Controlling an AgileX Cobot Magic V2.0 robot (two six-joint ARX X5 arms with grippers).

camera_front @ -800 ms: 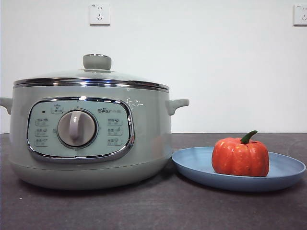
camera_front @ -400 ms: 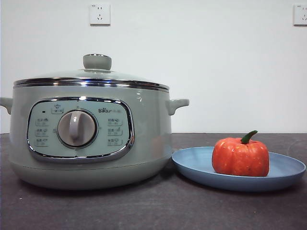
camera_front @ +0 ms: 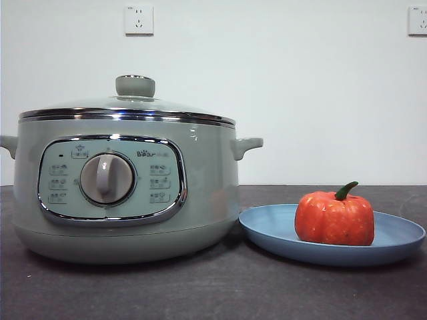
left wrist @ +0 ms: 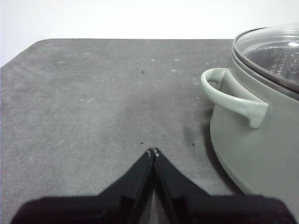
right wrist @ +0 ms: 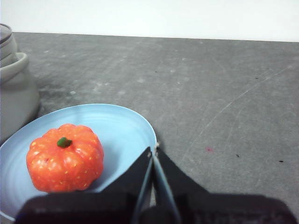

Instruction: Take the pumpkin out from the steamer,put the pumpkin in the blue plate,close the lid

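Observation:
The orange-red pumpkin with a green stem sits upright in the blue plate, to the right of the steamer. The glass lid with its green knob lies closed on the steamer's chrome rim. In the right wrist view the pumpkin rests in the plate, and my right gripper is shut and empty over the plate's edge beside it. In the left wrist view my left gripper is shut and empty above the table, beside the steamer's side handle. Neither arm shows in the front view.
The dark grey table carries only the steamer and the plate. A white wall with two sockets stands behind. In the left wrist view bare table stretches away from the steamer to the table's far edge.

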